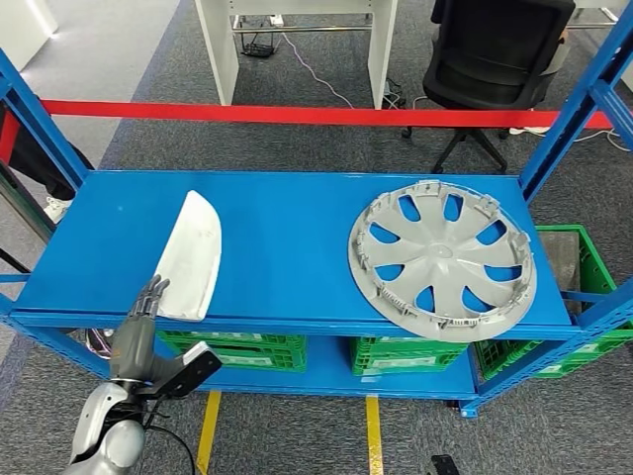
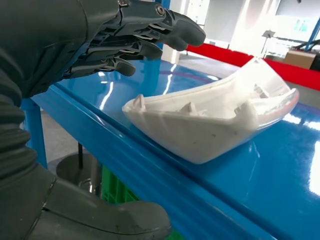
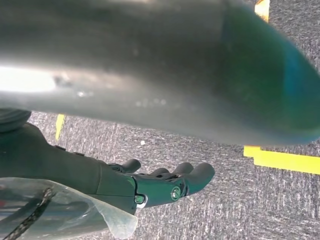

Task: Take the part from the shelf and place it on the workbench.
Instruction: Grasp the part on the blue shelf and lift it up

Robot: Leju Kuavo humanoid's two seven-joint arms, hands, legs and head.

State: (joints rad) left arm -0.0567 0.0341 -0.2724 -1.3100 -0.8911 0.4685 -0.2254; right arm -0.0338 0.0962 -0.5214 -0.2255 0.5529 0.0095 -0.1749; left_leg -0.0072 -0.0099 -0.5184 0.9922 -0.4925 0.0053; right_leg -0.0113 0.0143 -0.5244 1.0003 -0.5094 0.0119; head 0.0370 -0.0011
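A white curved plastic part (image 1: 191,254) lies on the left of the blue shelf (image 1: 291,237), its near end at the front edge. In the left wrist view the white part (image 2: 211,120) rests hollow side up. My left hand (image 1: 141,322) is just in front of the shelf edge, fingers reaching the part's near end, holding nothing. Its fingers (image 2: 139,37) are spread above the shelf beside the part, and the thumb (image 2: 113,220) sits below the shelf edge. My right hand (image 3: 158,182) hangs over grey carpet, fingers loosely extended and empty.
A grey wheel cover (image 1: 442,257) lies on the right of the same shelf. Blue uprights (image 1: 575,99) frame both ends. Green crates (image 1: 396,351) fill the lower level. A red barrier strip (image 1: 299,114), a black office chair (image 1: 493,49) and a white desk stand behind.
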